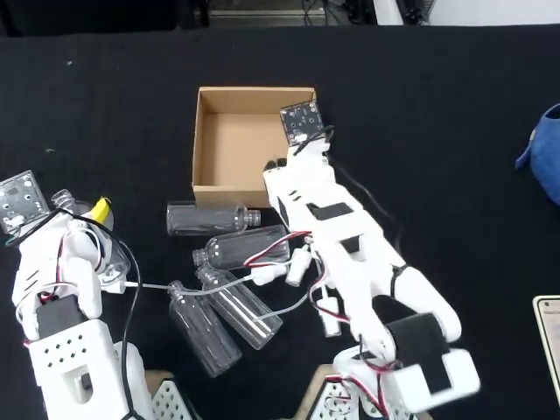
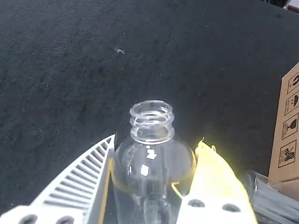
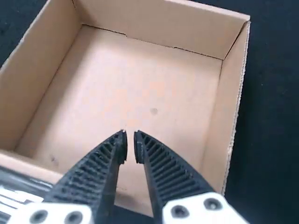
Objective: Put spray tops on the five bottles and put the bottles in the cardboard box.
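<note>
My left gripper (image 2: 156, 140) clamps topless bottle (image 2: 152, 163), 9 o'clock of loose bottles (image 1: 232, 302). Right gripper (image 3: 130, 140) pinched together, holding nothing, above empty box (image 3: 140, 28) at 12. I judge capping in hand; next: fetch spray top (image 1: 297, 265), seat on neck.

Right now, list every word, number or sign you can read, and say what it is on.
No words or numbers are legible.
Cardboard box, outer wall: four black handling pictograms in a column; the third from the top looks like a glass, with no text beside them.
White card at the high view's right edge: print too small to read.
</note>
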